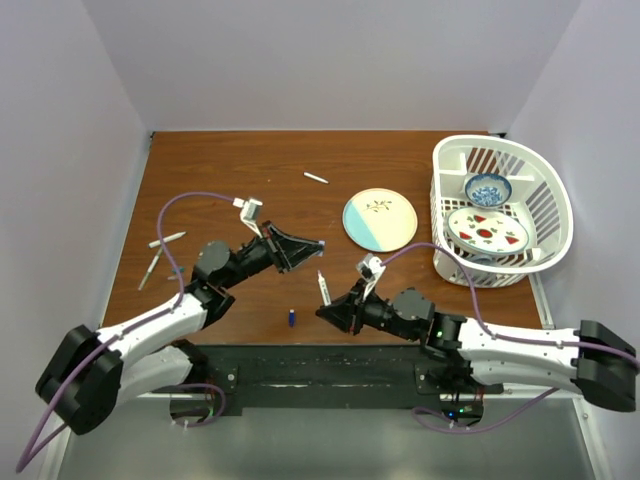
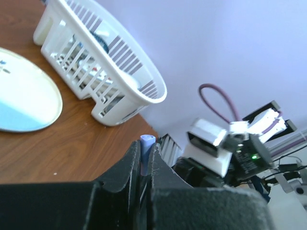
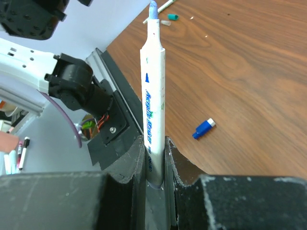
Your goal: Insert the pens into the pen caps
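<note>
Broadly, the wooden bench (image 1: 230,180) carries a white slatted basket (image 1: 440,215) at its far right corner, with a blue patterned bowl (image 1: 488,188) and a red-spotted dish (image 1: 487,230) inside it; a cream and pale-blue plate (image 1: 380,220) lies just left of the basket.

Toward the near edge, the right end effector (image 1: 330,308) (image 3: 154,148) is clenched on the lower barrel of an uncapped pen (image 1: 322,286) (image 3: 153,91); the pen stands up out of the jaws with its bluish tip free, pointing toward the far edge in the top view.

The left end effector (image 1: 312,245) (image 2: 144,158) sits nearer the middle of the bench, beyond the pen's tip and apart from it; its jaws are pinched on a pale blue cap (image 2: 147,142), and only the cap's end shows above the fingertips.

A loose pen (image 1: 316,178) lies near the far edge, around the middle; two more thin sticks lie close to the left edge, one pale (image 1: 167,239) and one dimmer (image 1: 150,271).

A dark blue cap (image 1: 291,318) (image 3: 204,128) lies on the wood close to the near edge, just left of the right end effector and touching nothing.

A green cap (image 3: 172,17) shows only in the right wrist view, beside the end of a white stick cut off by the top of that picture; I cannot place it in the top view.

The gripped cap is too small to make out from above; its lower part is hidden between the fingers; the held pen's base is buried in the right jaws.
</note>
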`<state>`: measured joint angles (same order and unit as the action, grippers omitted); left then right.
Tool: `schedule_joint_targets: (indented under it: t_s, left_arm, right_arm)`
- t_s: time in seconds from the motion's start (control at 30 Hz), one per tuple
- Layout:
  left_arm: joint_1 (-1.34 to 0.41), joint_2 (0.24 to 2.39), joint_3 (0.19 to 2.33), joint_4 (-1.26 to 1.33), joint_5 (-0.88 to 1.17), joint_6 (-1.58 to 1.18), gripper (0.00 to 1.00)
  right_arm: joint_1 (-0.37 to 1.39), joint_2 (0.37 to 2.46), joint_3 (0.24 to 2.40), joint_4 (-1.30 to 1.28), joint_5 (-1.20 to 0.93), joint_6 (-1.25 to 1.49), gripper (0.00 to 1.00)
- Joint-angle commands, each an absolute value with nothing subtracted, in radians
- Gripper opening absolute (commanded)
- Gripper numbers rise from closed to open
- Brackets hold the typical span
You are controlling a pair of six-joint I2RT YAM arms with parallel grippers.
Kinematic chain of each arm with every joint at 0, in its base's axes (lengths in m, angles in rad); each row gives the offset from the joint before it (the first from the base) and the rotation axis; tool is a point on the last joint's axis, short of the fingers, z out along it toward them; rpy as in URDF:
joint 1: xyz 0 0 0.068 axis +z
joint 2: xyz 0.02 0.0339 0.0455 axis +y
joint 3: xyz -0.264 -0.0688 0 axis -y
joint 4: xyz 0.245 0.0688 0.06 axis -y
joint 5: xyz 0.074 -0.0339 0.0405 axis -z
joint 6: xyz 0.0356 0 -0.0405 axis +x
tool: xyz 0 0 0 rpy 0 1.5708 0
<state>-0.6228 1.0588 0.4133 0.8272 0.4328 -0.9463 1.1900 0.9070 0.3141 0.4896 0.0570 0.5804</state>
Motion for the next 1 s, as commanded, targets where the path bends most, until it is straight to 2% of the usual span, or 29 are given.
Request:
schedule_joint_targets:
  t_s: [0.0, 0.3, 0.97]
  left_arm:
    - [-0.623, 0.986, 0.368, 0.982, 0.362, -0.996, 0.0]
    - [-0.623, 0.911, 0.293, 1.02, 0.258, -0.966, 0.0]
    - [-0.624, 0.922, 0.27, 1.042, 0.247, -0.965, 0.0]
  right_arm:
    - [1.192, 0.982, 0.342, 0.666, 0.047, 0.56, 0.0]
    - [1.192, 1.065, 0.374, 0.735, 0.121, 0.586, 0.0]
    - [1.192, 1.14, 0.462, 0.75, 0.189, 0.561, 0.0]
